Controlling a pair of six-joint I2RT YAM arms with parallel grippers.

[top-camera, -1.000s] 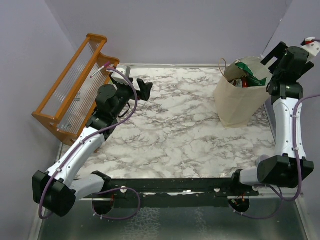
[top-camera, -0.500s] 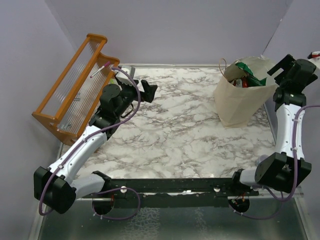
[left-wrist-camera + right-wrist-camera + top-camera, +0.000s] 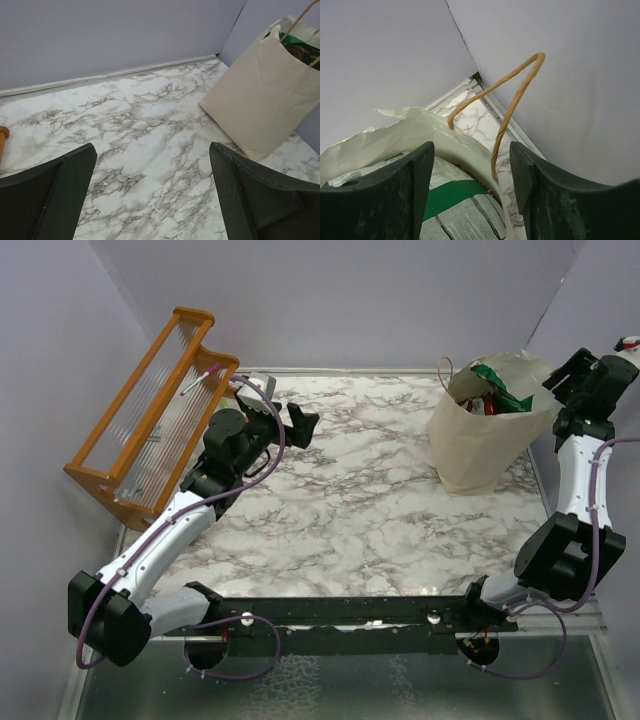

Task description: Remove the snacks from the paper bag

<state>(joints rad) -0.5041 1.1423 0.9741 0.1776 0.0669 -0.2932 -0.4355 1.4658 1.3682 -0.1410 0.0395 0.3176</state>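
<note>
The paper bag [image 3: 478, 450] stands in the upper right of the overhead view, at the far right corner of the marble desk [image 3: 350, 505], mouth open and leaning a little. The snacks are inside it: a green packet [image 3: 505, 392] with white lettering pokes above the rim, with a bit of red-orange beside it. The rest cannot be made out.

The right hand [image 3: 568, 380] hovers at the bag's upper right edge. In its wrist view the right hand [image 3: 471, 150] has its fingers spread, holding nothing. Between them lie the crumpled paper rim, the green packet [image 3: 457, 200] below it, and a thin cord handle [image 3: 512, 97] arching up near the right finger [image 3: 525, 170].

The left hand [image 3: 151, 150] is spread wide and empty over the middle left of the desk, well apart from the bag, near the orange rack [image 3: 150, 410] in the upper left.

The main risk is a wrong catch. If the fingers press together where they are, they would probably pinch the paper rim or snag the cord rather than a packet. A pull upward would then lift or tip the whole bag, which looks light and nothing braces it. Going deeper could also push the soft wall inward and bury the packets.
</note>
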